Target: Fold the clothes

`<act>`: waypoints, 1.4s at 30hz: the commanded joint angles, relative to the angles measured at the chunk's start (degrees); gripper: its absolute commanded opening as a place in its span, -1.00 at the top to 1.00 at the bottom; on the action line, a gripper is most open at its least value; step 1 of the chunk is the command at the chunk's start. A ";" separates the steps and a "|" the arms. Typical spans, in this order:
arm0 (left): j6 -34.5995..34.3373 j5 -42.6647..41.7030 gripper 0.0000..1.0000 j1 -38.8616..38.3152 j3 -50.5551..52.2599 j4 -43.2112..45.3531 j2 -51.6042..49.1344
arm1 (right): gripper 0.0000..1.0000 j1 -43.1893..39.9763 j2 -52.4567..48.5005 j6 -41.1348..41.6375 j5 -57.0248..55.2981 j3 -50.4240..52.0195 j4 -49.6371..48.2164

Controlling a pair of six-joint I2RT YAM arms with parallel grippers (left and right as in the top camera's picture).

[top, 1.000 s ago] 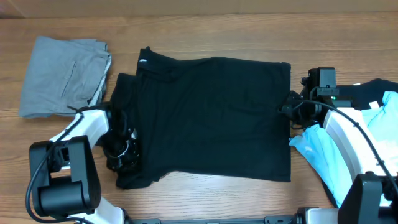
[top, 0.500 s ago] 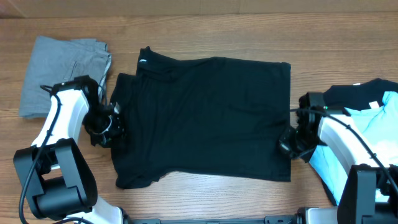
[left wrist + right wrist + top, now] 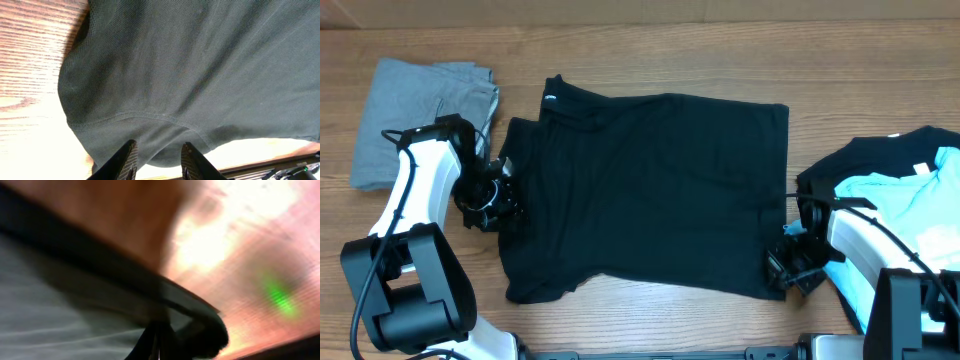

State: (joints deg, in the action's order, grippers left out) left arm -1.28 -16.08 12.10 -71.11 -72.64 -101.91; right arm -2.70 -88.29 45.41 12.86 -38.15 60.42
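Lying flat, black shirt (image 3: 660,190), long axis sideways, collar leftward.

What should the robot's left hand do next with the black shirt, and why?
Probably keep the left fingers still above the black shirt while the right hand works. They hover part open, well above the table, nothing pinched yet.

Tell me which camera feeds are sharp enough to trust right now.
Overhead: sharp and evenly lit; the black shirt reads clearly. Left wrist: crisp, weave and hem visible, though glare washes out the table. Right wrist: badly blurred, with blown-out highlights and a green smear; unusable.
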 commanded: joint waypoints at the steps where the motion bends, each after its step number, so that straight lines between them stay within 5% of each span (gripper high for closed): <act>1: 1.51 -0.48 0.31 -0.13 -1.05 0.26 -0.39 | 0.92 -0.44 -0.79 2.14 -3.17 1.64 1.53; 12: 2.69 -0.94 0.30 -0.17 -1.05 0.28 -0.39 | 0.92 -0.44 11.13 -10.58 -2.27 -12.59 1.86; 18: 3.04 -2.80 0.29 -0.17 -1.05 1.07 -0.39 | 0.87 -0.37 12.66 -11.19 -2.27 -20.35 -12.11; 28: 4.11 -3.48 0.25 -0.17 -1.05 2.47 -0.39 | 0.92 -0.39 -9.05 -6.71 -3.34 -19.98 -39.41; 42: 3.87 -4.81 0.21 -0.17 -1.05 3.69 -0.39 | 0.92 -0.55 -34.16 -4.63 -12.46 -21.18 -59.67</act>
State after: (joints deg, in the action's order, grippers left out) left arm 1.67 -18.74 12.10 -71.20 -69.08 -101.91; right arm -2.96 -113.69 40.05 7.16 -59.29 1.43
